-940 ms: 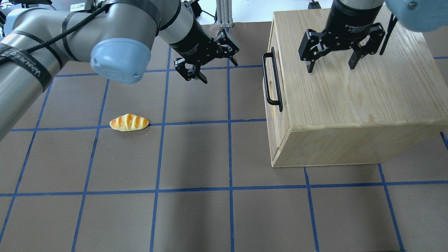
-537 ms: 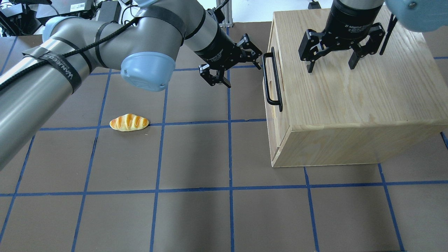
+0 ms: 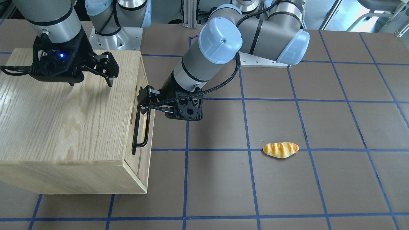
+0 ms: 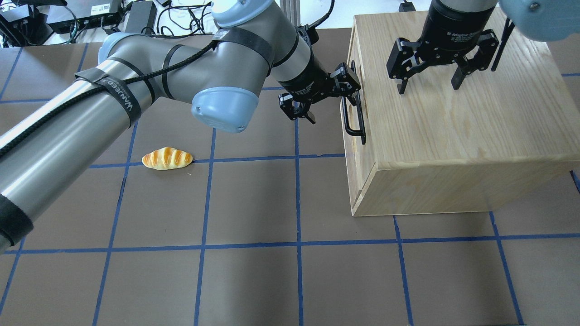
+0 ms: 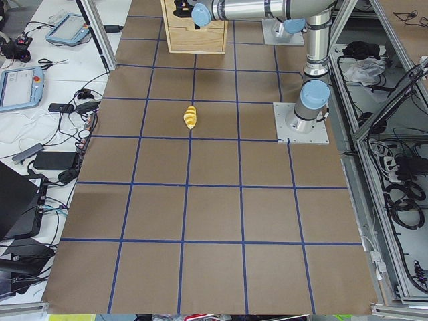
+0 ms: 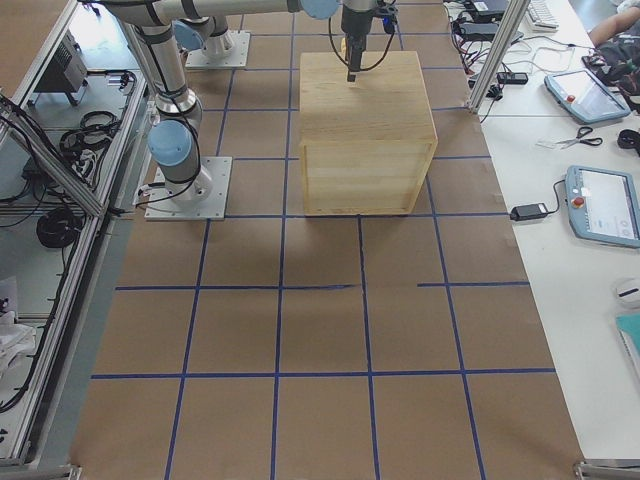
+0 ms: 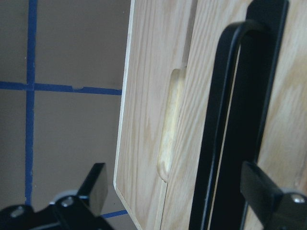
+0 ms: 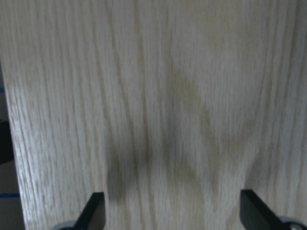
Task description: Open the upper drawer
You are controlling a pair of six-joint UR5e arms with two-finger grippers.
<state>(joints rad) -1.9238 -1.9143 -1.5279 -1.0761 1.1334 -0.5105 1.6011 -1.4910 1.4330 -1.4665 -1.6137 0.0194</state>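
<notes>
The upper drawer is shut, flush with the front of the oak cabinet. Its long black bar handle shows in the front view and fills the left wrist view. My left gripper is open at the far end of the handle. In the left wrist view the bar lies between its fingers. My right gripper is open and empty. It hangs just above the cabinet top, and its wrist view shows mostly wood grain.
A toy bread roll lies on the brown table to the left of the cabinet, also seen in the front view. Blue tape lines grid the table. The left arm's elbow hangs over the table between roll and cabinet.
My left arm has swung right toward the cabinet, bringing its open gripper from over the table up to the drawer handle. The right gripper, the drawer and the roll have not moved.
</notes>
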